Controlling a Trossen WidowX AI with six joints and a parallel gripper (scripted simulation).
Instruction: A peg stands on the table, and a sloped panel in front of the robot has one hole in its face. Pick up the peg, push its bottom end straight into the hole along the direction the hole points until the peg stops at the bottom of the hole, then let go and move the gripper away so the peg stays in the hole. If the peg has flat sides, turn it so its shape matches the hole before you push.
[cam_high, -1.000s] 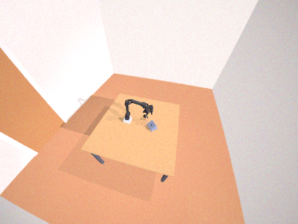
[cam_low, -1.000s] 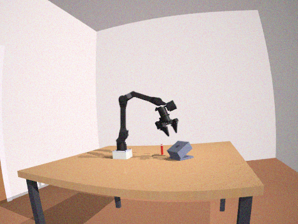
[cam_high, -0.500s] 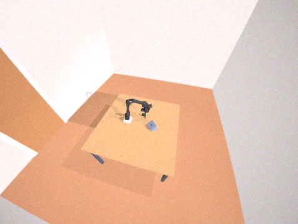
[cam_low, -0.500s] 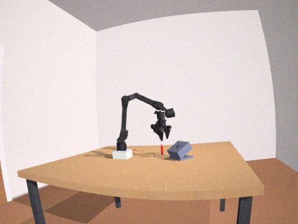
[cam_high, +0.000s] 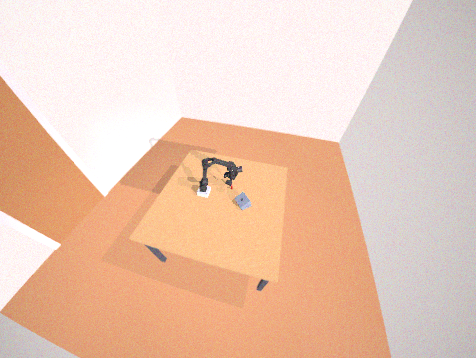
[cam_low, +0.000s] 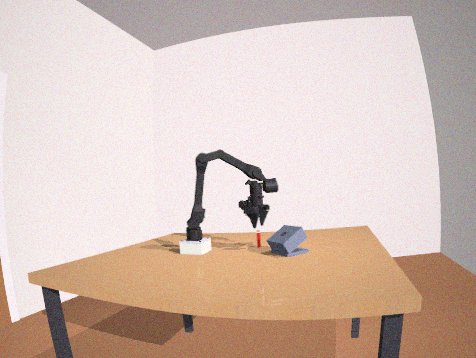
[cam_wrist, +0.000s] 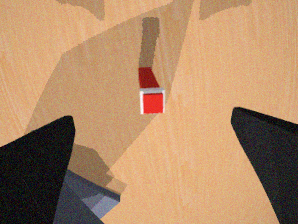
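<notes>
In the wrist view the two dark fingers fill the lower corners, spread wide with only bare tabletop between them; the gripper (cam_low: 258, 221) holds nothing. Beyond the fingertips the red peg (cam_wrist: 152, 102) stands upright on the table (cam_wrist: 200, 183), seen almost end-on: a square red top face with a pale edge, the red side running away from it and a long shadow stretching farther up the picture. The peg sits between the lines of the two fingers but ahead of them, touching neither. At the lower left, partly hidden behind the left-hand finger, a corner of the blue-grey sloped panel (cam_wrist: 83, 212) shows.

From the exterior view, the front edge of the wooden table comes first, on dark legs. Farther back, the gripper points straight down and hangs just above the peg (cam_low: 258, 238), with a gap between the fingertips and the peg's top. The peg stands on the tabletop just beside the sloped panel (cam_low: 287, 239), to its left in this view and apart from it. The panel's face tilts upward and carries a small dark hole (cam_low: 285, 232). Left of the peg the arm's white base block (cam_low: 195, 246) rests on the table, and the dark arm (cam_low: 201, 190) rises from it, bends over and reaches down to the gripper. Pale walls stand behind.

The top view shows the same layout from high up and far off: the arm (cam_high: 216, 165), the peg (cam_high: 232, 186) as a tiny red dot beneath the gripper, and the panel (cam_high: 242, 201) near it.
</notes>
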